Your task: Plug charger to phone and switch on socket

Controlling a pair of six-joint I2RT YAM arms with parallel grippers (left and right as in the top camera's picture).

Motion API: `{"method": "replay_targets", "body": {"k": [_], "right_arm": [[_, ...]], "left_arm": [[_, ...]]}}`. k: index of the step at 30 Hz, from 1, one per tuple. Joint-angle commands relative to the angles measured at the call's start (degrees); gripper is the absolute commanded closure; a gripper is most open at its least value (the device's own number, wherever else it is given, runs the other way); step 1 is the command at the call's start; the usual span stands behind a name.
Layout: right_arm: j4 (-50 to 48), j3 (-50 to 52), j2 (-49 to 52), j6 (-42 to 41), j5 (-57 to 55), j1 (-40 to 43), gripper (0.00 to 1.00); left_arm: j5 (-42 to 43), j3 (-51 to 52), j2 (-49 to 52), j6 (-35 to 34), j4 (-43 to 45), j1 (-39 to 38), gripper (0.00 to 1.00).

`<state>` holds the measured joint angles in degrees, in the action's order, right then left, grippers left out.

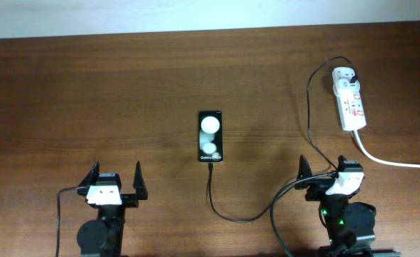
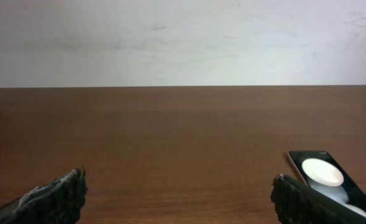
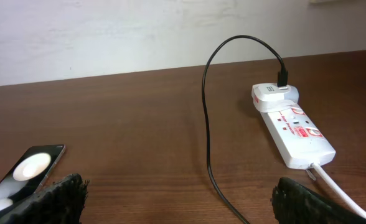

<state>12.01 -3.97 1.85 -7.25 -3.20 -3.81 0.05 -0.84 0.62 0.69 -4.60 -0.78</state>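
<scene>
The black phone [image 1: 210,136] lies flat mid-table, its screen showing two white discs. It also shows in the left wrist view [image 2: 323,175] and in the right wrist view [image 3: 27,171]. The thin black charger cable [image 1: 231,214] runs from the phone's near end, loops toward the right arm and climbs to the white socket strip [image 1: 350,100] at the far right, where its adapter [image 3: 274,95] sits. The cable [image 3: 206,124] and the strip [image 3: 295,127] show in the right wrist view. My left gripper [image 1: 115,180] and my right gripper [image 1: 327,171] are open and empty near the front edge.
A thick white cord [image 1: 396,163] leaves the strip's near end and runs off the right edge. A white wall [image 2: 183,37] stands behind the brown wooden table [image 1: 88,93].
</scene>
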Motion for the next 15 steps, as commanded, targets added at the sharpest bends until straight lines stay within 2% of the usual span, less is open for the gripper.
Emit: {"method": "replay_targets", "body": {"k": [1, 8, 10, 15], "right_arm": [[0.7, 0.2, 0.0, 0.4, -0.3, -0.3, 0.02], [-1.0, 0.7, -1.6, 0.4, -0.3, -0.2, 0.02], [-7.7, 3.6, -1.6, 0.4, -0.3, -0.2, 0.02], [-7.8, 3.7, -1.6, 0.4, -0.3, -0.2, 0.02]], "left_arm": [[0.6, 0.3, -0.3, 1.1, 0.0, 0.1, 0.01], [0.6, 0.3, -0.3, 1.1, 0.0, 0.1, 0.01], [0.6, 0.3, -0.3, 1.1, 0.0, 0.1, 0.01], [0.6, 0.3, -0.3, 1.1, 0.0, 0.1, 0.01]]}}
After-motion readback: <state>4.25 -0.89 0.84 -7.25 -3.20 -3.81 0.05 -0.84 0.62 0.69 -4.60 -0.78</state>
